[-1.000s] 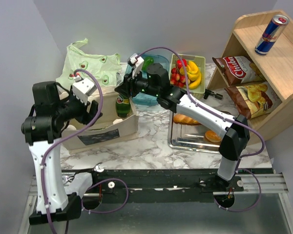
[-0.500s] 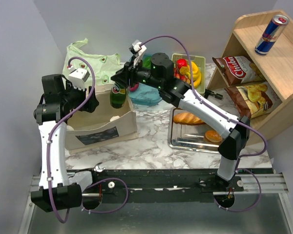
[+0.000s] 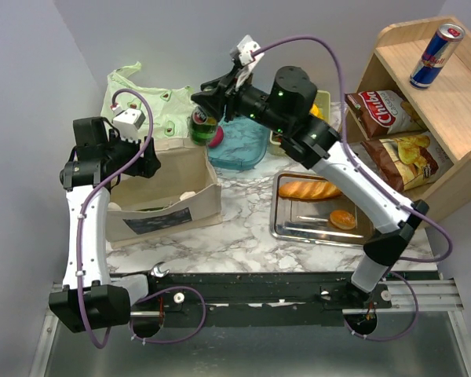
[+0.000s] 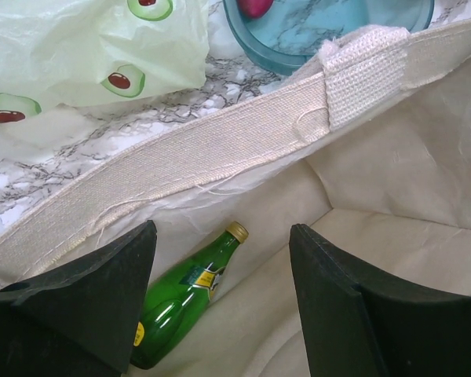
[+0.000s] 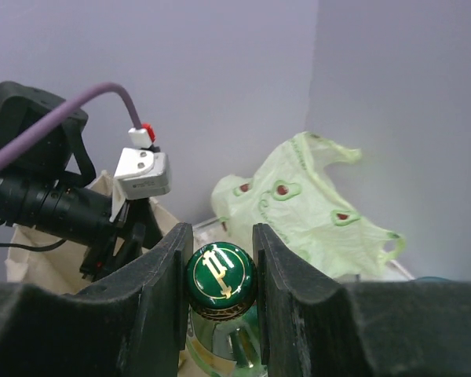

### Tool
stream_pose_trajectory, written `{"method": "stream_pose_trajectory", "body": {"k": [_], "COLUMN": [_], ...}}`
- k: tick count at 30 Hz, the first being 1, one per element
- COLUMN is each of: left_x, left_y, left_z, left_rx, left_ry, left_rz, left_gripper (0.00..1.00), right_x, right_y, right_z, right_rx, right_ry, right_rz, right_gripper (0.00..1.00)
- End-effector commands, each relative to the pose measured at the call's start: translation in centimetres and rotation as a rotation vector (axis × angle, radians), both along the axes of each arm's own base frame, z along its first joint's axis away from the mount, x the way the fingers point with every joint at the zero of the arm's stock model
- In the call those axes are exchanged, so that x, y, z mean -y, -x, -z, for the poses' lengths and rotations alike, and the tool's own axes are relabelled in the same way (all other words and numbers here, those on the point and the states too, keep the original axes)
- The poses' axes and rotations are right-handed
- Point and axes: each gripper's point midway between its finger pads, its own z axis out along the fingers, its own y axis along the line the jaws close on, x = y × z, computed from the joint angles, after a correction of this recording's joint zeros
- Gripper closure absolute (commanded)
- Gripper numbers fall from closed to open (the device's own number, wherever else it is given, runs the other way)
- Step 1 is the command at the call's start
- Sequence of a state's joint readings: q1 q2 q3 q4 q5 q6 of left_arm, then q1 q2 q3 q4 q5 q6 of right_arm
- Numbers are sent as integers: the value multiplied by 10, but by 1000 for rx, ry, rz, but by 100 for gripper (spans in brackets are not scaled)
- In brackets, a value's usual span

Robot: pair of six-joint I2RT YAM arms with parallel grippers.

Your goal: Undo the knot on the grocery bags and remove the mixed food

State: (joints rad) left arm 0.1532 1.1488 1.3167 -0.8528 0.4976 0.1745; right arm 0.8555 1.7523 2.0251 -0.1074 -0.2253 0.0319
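My right gripper [image 3: 206, 110] is shut on the capped neck of a green bottle [image 3: 199, 129], which hangs between the beige tote [image 3: 165, 216] and the teal bowl [image 3: 239, 145]. The right wrist view shows its cap [image 5: 220, 276] pinched in the gripper [image 5: 221, 236]. My left gripper [image 3: 147, 163] is open and empty over the tote's mouth. The left wrist view shows the gripper [image 4: 220, 243] above a second green bottle [image 4: 180, 298] lying inside the tote [image 4: 220, 149]. The pale green bag [image 3: 137, 98] lies slack behind; no knot shows. A magenta vegetable [image 3: 216, 140] sits in the bowl.
A yellow-green bin [image 3: 323, 98] behind the right arm holds bananas and strawberries. A metal tray [image 3: 298, 228] holds a bread loaf [image 3: 308, 190] and bun [image 3: 342, 219]. The wooden shelf [image 3: 455, 102] at right carries crisp bags [image 3: 381, 110] and a can [image 3: 436, 44].
My right gripper has lifted the green bottle out of the tote, up and toward the back right. My left gripper has drawn back a little over the tote's left side.
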Motion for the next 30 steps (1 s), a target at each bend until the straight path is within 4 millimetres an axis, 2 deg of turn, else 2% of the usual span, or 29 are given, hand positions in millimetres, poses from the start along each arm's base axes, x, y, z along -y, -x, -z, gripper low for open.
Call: {"method": "stream_pose_trajectory", "body": {"k": [1,9,12,14,19,24,30], "left_x": [-2,0,1,2,4,5,4], "left_y": [-7,-15,-20,-23,-30,-34,-40], "left_z": [0,1,0,-2,-3,1,5], "left_rx": [8,-10,-18,-23,-25,-42,-52], "left_ry": [-9,3,17,22,10,5,6], "left_rz": [10,30,32,34,44,46,46], "left_gripper": [31,31,32,32,32,33,33], "right_x": [92,186,231,255,301,333,374], "right_y": [28,10,-3,-2,10,25,34], "right_z": [-128,-140,-147,-153,-173,-198,-207], "right_rx": [268,258,241,246,299,370,415], "right_ry": [-168,-112,-125,-137,-171,-188,-194], "right_rz": [217,576,700,748,832,912,1041], "right_gripper": [99,99,99,99,99,99,99]}}
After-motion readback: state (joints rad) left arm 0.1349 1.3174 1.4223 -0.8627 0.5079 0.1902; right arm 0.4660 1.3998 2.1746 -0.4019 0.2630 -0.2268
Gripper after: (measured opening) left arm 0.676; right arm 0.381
